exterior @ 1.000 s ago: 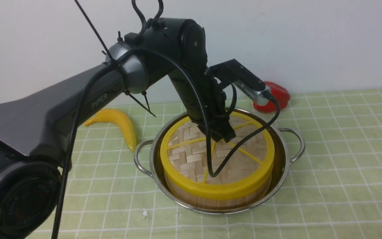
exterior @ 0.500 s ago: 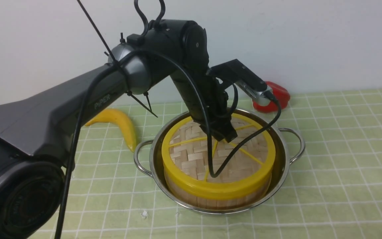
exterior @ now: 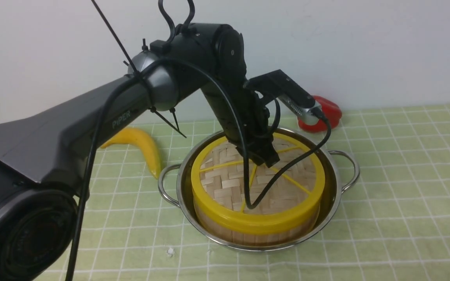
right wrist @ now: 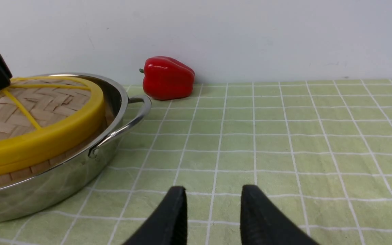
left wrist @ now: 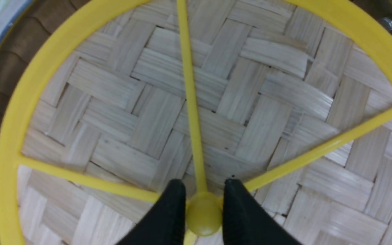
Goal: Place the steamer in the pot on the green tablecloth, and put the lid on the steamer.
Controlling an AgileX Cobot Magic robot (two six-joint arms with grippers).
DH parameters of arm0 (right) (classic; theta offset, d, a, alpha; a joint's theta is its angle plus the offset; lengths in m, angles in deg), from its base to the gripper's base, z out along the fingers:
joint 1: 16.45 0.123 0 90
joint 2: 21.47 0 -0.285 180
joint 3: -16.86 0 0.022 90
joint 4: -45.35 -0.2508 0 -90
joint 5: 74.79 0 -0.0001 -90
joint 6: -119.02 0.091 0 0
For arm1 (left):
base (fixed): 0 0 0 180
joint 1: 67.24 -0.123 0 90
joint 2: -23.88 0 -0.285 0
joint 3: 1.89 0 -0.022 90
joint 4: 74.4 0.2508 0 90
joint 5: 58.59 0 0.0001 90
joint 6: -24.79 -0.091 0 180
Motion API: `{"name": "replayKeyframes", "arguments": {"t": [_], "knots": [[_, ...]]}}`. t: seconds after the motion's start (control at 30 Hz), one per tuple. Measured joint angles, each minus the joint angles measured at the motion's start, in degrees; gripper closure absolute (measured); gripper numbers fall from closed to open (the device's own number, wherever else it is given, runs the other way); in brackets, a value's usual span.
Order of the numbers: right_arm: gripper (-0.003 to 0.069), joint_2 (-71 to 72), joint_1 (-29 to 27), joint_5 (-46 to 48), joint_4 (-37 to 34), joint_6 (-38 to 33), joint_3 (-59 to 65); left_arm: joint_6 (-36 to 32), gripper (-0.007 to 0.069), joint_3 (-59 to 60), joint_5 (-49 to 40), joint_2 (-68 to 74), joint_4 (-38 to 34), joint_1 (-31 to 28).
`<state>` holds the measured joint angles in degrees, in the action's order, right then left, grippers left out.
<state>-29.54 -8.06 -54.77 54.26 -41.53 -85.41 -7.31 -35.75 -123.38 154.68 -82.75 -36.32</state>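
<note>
Lid (exterior: pixel 256 183) first: it lies flat on the steamer (exterior: pixel 248 234), and at its middle our left pincer (left wrist: pixel 202 211) stands with one black finger (left wrist: pixel 168 214) on each side of the small yellow knob (left wrist: pixel 203 217) where the spokes meet. In the left wrist view thin slits of space show between the fingers and the knob, so we judge the jaws to be just loosening rather than clamped, though we cannot tell for certain whether they still touch it. Compared with a second ago the lid is no lower and just as level; its yellow rim sits squarely on the steamer's wooden wall all round. Steamer and lid together stand inside the pot (exterior: pixel 328 203), which rests on the green tablecloth (exterior: pixel 404 175) with its two wire handles free at the sides. Farther out, a banana (exterior: pixel 143 144) lies beside the pot on the left and a red pepper (exterior: pixel 326 115) sits near the wall behind it, both clear of the work. Our right pincer (right wrist: pixel 213 214) hovers low over bare cloth beside the pot, its fingers apart and holding nothing. To our eye both placements are made; what remains is to let go fully and lift straight up, without dragging the lid askew.
</note>
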Motion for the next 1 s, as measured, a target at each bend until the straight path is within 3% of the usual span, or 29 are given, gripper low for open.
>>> {"name": "replayKeyframes", "arguments": {"t": [0.03, 0.1, 0.13, 0.2, 0.23, 0.27, 0.33, 0.43, 0.6, 0.7, 1.0], "knots": [[0.0416, 0.00, 0.00, 0.00, 0.00, 0.00, 0.00, 0.09, 0.0449, 0.00, 0.13, -0.08, 0.00, 0.00], [0.0416, 0.00, 0.00, 0.00, 0.00, 0.00, 0.00, 1.18, 0.0353, -0.21, 0.63, -1.25, 0.21, 0.00], [0.0416, 0.00, 0.00, 0.00, 0.00, 0.00, 0.00, 3.21, 0.0249, -0.71, 0.49, -3.01, 0.45, 0.00], [0.0416, 0.00, 0.00, 0.00, 0.00, 0.00, 0.00, 4.11, 0.0180, -1.06, 0.28, -4.57, 0.46, 0.00], [0.0416, 0.00, 0.00, 0.00, 0.00, 0.00, 0.00, 5.30, 0.0097, -1.72, 0.06, -7.30, 0.46, 0.00], [0.0416, 0.00, 0.00, 0.00, 0.06, 0.00, 0.00, 5.48, 0.0087, -1.78, 0.03, -7.30, 0.46, 0.00], [0.0416, 0.00, 0.00, 0.00, 0.06, 0.00, 0.00, 7.46, -0.0013, -2.42, -0.16, -12.12, 0.40, 0.00], [0.0416, 0.00, 0.00, 0.00, 0.00, 0.00, 0.00, 9.96, -0.0055, -2.61, -0.23, -17.36, 0.31, 0.00], [0.0416, 0.00, 0.00, 0.00, 0.00, 0.00, 0.00, 11.56, -0.0053, -2.82, 0.47, -24.19, 0.24, 0.00], [0.0416, 0.00, 0.00, 0.00, 0.00, 0.00, 0.00, 11.64, -0.0014, -2.82, 1.54, -26.77, 0.22, 0.00], [0.0416, 0.00, 0.00, 0.00, 0.00, 0.00, 0.00, 12.30, 0.0176, -2.21, 1.54, -27.93, 0.29, 0.00]]}}
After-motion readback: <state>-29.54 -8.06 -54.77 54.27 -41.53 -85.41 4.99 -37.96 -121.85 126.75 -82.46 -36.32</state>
